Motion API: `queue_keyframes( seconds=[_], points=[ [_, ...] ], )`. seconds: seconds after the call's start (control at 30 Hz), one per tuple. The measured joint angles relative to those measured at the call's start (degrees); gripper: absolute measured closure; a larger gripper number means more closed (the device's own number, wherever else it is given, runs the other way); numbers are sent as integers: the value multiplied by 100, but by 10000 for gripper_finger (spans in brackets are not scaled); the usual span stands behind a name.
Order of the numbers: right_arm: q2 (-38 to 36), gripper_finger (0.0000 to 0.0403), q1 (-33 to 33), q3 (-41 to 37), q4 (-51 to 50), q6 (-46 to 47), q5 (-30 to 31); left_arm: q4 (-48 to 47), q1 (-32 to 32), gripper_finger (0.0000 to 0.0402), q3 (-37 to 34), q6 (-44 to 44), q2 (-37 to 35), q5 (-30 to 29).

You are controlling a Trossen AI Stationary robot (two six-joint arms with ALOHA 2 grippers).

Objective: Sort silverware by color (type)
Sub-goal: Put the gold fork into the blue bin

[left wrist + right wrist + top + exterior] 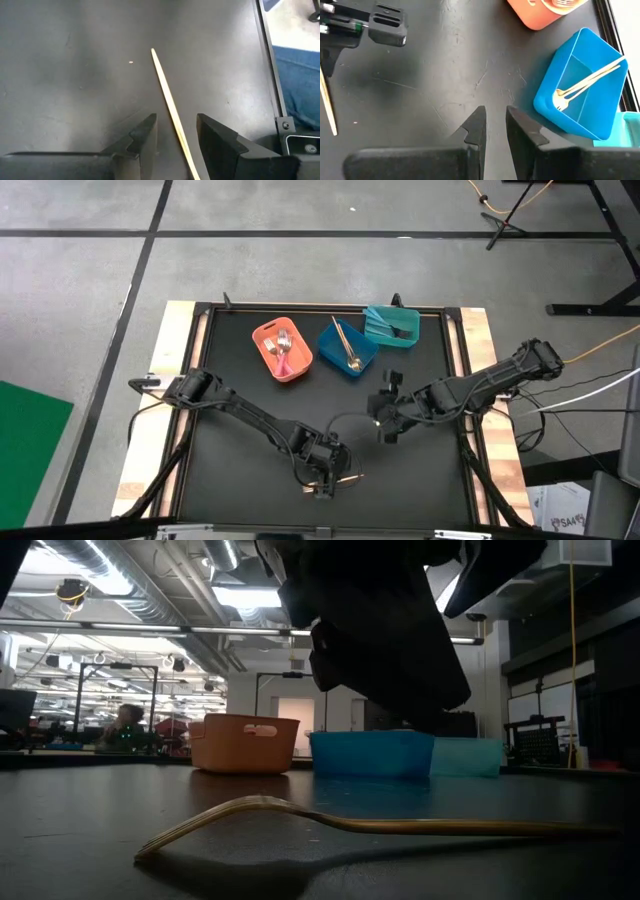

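From above I see my left gripper (325, 480) low over the near part of the counter (250, 460), and three bins at the far edge holding sorted silverware. At counter level, a gold fork (370, 825) lies flat. My left wrist shows spread fingers (220, 140) straddling its handle; my right gripper (494, 125) hangs empty, slightly parted.

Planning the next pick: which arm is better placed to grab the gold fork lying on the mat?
Left. The left gripper hangs open directly over the gold fork, fingers on both sides. The right gripper is empty, farther off.
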Motion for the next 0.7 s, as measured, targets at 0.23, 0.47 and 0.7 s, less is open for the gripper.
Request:
queue_keyframes(
  seconds=[0.23, 0.47, 0.7],
  points=[
    [0, 341, -108, 0, 37, -58, 150, -29, -2, 270, 0, 2, 0, -45],
    [0, 341, -136, 0, 50, -78, 153, -444, 142, 270, 1, 0, 0, -57],
    [0, 341, -134, 0, 50, -80, 151, -211, 186, 270, 2, -4, -2, -26]
  ],
)
